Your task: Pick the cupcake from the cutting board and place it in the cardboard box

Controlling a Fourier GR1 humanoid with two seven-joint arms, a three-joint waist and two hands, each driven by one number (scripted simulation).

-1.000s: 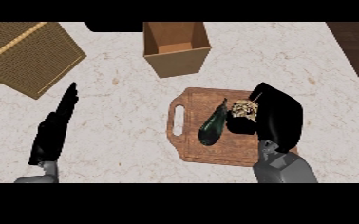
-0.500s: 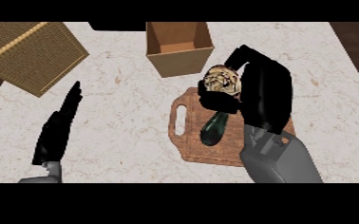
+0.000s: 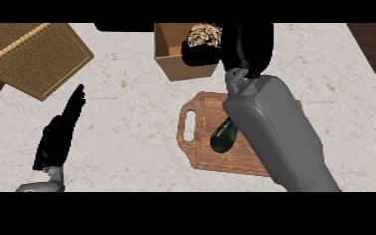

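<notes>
My right hand (image 3: 246,47) is curled round the cupcake (image 3: 204,35), a pale frosted cake with a dark base, and holds it over the right side of the open cardboard box (image 3: 175,62) at the back of the counter. The grey right forearm (image 3: 275,129) stretches across the wooden cutting board (image 3: 200,144) and hides much of it. My left hand (image 3: 62,129) rests at the lower left with straight fingers, holding nothing.
A dark green vegetable (image 3: 224,135) lies on the cutting board beside the forearm. A woven wicker basket (image 3: 40,57) sits at the back left. A dark object (image 3: 121,26) shows at the counter's far edge, left of the box.
The right hand has lifted the cupcake off the cutting board and carried it away from me, to above the cardboard box. The left hand has stayed put.
</notes>
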